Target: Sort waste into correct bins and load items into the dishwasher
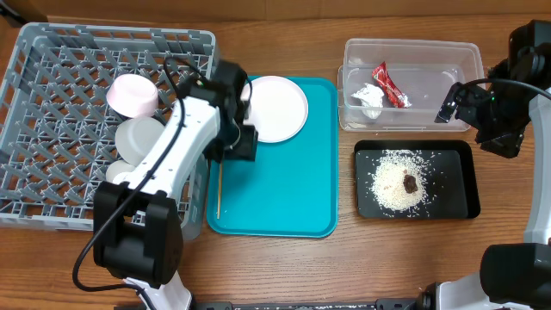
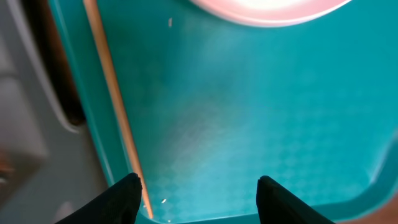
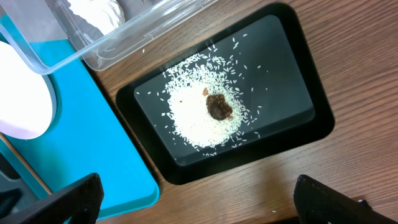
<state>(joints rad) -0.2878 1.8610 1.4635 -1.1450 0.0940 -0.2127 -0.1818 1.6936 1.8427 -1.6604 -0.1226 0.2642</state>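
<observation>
Step in hand: loading, as I judge it. The waste looks sorted, and the dish rack (image 1: 52, 129) at 9 o'clock of the table holds three pale round dishes (image 1: 133, 95).
Waste: the wrapper (image 1: 389, 84) and tissue (image 1: 368, 97) lie in the clear tub (image 1: 409, 47). The rice (image 3: 199, 118) and brown lump (image 3: 217, 107) lie in the black tray (image 3: 292, 68).
Not yet loaded: a white plate (image 1: 275, 108) on the teal tray (image 1: 284, 189), and a chopstick (image 2: 115, 106) along the tray's 9 o'clock rim.
Left gripper (image 2: 198, 196): fingers apart and empty, hovering low over the teal tray. The chopstick runs just beside one fingertip, not between the two.
Right gripper (image 3: 199, 205): fingers apart and empty, held above the black tray, at 3 o'clock of the table.
Next move (judgement): shift the left gripper toward 9 o'clock to straddle the chopstick, descend, and close. The stick is thin, flat and close to the rim, so a fingertip may catch the tray wall.
</observation>
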